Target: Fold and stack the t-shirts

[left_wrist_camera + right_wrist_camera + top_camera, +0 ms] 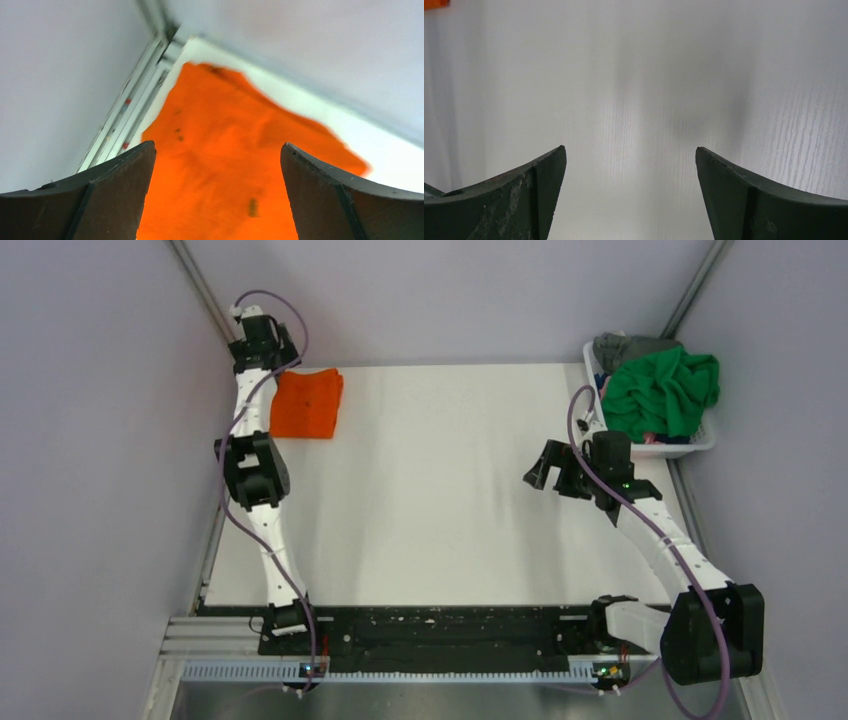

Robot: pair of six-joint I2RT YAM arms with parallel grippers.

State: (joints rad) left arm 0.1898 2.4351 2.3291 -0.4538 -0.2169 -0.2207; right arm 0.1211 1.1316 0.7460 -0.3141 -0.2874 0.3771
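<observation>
At ten o'clock on the flat white table top (450,500), close to the far left corner: a bright orange cloth t-shirt (308,403), folded into a flat rectangle with small dark specks on it. Just at its eleven o'clock corner, the left gripper (217,150), poised over the cloth with both dark fingers (115,190) spread wide and nothing caught between them; from the left wrist view, only orange fabric and a strip of table showing in the gap. Impossible to tell whether the tips touch the cloth.

At two o'clock on the table, against the right wall: a white slatted plastic basket (700,445), heaped with a crumpled bright green cloth t-shirt (662,390) and, at the heap's eleven o'clock, a bunched grey cloth t-shirt (625,345).

Near the basket's seven o'clock corner, the right gripper (553,472), pointing toward nine o'clock above bare table, spread wide and empty. Well apart from the orange t-shirt, with open white surface between.
</observation>
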